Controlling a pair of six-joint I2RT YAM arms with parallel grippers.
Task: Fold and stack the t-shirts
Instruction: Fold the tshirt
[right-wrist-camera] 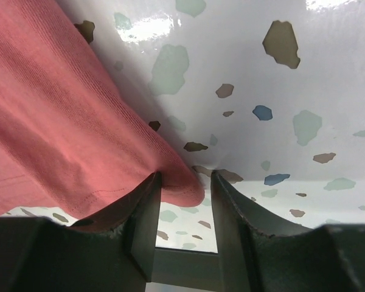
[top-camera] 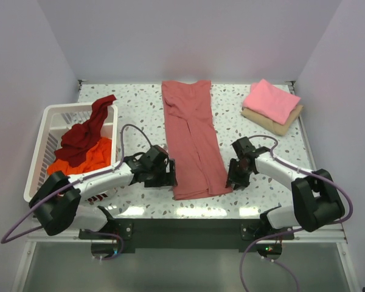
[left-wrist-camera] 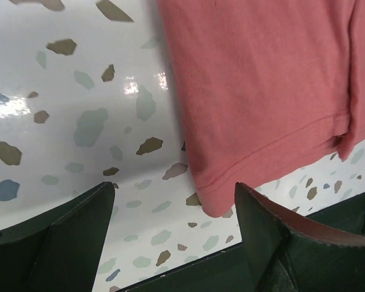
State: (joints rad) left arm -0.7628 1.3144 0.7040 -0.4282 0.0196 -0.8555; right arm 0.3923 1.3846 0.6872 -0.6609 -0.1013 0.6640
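Fingers [left-wrist-camera: 67, 237] of the left gripper [left-wrist-camera: 175, 190] stand wide apart, flanking the near left corner of the rose shirt [top-camera: 191, 140]; the right gripper [right-wrist-camera: 184, 179] has its fingers closer, the near right corner between them, unpinched. That shirt lies mid-table, a half-folded strip. A maroon shirt [top-camera: 85, 137] and an orange shirt [top-camera: 94, 157] wait in the left basket [top-camera: 67, 109], and a pink shirt [top-camera: 271, 100] lies folded and stacked far right.

With the surface's [top-camera: 140, 103] far edge as twelve o'clock, the long t-shirt [top-camera: 191, 140] lies down the middle from twelve to six. At nine o'clock stands the basket [top-camera: 48, 115]. In it the draped t-shirt [top-camera: 85, 135] lies on the lower t-shirt [top-camera: 88, 159] and hangs over the far rim. At two o'clock the folded t-shirt [top-camera: 271, 100] lies on a folded cloth [top-camera: 281, 124]. The left tool [top-camera: 166, 175] is at seven o'clock and the right tool [top-camera: 237, 176] at five, each with a near corner of the long t-shirt between its fingers.
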